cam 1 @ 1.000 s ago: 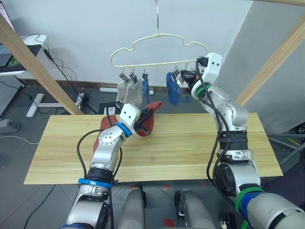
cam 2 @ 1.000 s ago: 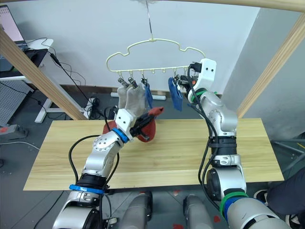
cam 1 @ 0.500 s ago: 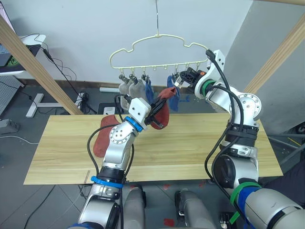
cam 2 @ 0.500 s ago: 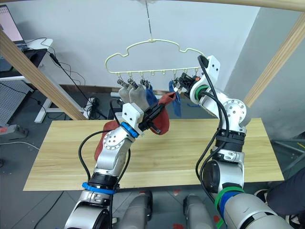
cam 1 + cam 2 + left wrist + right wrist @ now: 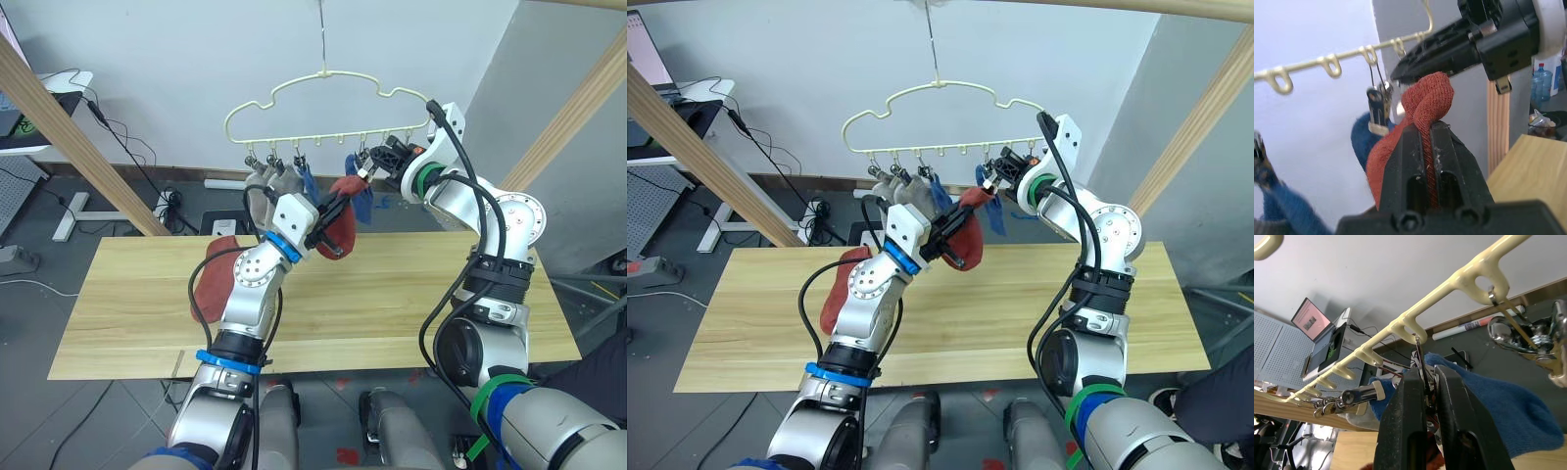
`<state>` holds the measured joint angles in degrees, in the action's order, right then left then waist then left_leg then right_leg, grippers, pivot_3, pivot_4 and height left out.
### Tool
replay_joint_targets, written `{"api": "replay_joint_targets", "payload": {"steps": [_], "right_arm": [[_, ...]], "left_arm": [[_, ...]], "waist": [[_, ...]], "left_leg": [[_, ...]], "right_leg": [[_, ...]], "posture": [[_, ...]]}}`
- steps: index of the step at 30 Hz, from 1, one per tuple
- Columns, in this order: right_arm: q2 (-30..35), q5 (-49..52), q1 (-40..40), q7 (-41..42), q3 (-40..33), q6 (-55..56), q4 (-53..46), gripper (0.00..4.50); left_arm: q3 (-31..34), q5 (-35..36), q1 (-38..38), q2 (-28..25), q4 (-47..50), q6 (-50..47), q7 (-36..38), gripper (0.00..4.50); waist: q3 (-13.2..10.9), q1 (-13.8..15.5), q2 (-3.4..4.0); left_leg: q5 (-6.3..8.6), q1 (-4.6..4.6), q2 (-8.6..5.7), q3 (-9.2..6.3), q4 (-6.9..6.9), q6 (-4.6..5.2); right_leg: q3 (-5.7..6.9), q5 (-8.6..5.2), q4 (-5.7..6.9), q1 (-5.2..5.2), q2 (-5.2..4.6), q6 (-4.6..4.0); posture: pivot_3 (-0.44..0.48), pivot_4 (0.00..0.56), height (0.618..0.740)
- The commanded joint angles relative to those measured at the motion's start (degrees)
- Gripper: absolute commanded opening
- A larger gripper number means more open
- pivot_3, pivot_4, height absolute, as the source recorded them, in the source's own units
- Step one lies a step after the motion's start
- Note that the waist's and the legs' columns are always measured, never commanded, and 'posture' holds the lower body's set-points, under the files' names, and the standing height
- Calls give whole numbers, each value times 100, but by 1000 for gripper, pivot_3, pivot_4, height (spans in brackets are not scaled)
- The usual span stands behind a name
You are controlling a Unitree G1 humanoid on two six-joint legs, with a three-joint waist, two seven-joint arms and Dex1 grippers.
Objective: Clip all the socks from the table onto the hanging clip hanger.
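Note:
My left gripper (image 5: 331,217) is shut on a rust-red sock (image 5: 343,223) and holds it up just below the pale-yellow clip hanger (image 5: 323,90). The sock's bunched top (image 5: 1428,95) sits close under my right gripper (image 5: 376,163), which is shut on a metal clip (image 5: 1421,363) of the hanger's lower bar. Two grey socks (image 5: 266,188) and a blue sock (image 5: 304,180) hang at the left clips. Another blue sock (image 5: 1498,416) hangs beside the pinched clip. A second rust-red sock (image 5: 209,282) lies on the table (image 5: 411,304), partly behind my left arm.
Slanted wooden poles of a big frame stand at the left (image 5: 78,137) and the right (image 5: 578,108) of the table. A white desk with a laptop (image 5: 34,108) is at the far left, with cables (image 5: 147,186) on the floor behind the table.
My left gripper has lifted the rust-red sock up and to the right, from over the table to just under the clips. My right arm has swung its elbow out, its gripper staying at the hanger.

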<state>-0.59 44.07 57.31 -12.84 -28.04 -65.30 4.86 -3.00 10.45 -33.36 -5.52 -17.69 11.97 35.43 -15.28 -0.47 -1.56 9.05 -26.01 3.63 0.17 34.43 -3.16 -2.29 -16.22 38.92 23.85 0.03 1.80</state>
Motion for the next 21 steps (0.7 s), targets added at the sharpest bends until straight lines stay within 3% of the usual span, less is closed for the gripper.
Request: {"api": "replay_joint_targets", "payload": {"steps": [1, 13, 21], "right_arm": [[45, 25, -122, -139, -28, -14, -111, 21], [59, 20, -154, -131, 3, 43, -58, 21], [81, 89, -176, -69, 20, 27, -30, 2927]], "left_arm": [[-8, 104, -100, 98, 105, 167, 11, 36], [-146, 219, 28, 159, 317, 21, 220, 36], [-101, 233, -68, 150, 255, 10, 182, 0]], "waist": [[0, -5, 0], [0, -22, 0], [-7, -140, 7]], "left_leg": [[0, 0, 0, 0, -1, 0], [0, -1, 0, -2, -2, 0], [0, -27, 0, 0, -1, 1]], "right_leg": [[0, 0, 0, 0, 0, 1], [0, -2, -1, 0, 1, 3], [-2, -1, 2, 24, 1, 3]], "posture": [[-65, 295, 740], [-60, 296, 740], [-53, 298, 740]]}}
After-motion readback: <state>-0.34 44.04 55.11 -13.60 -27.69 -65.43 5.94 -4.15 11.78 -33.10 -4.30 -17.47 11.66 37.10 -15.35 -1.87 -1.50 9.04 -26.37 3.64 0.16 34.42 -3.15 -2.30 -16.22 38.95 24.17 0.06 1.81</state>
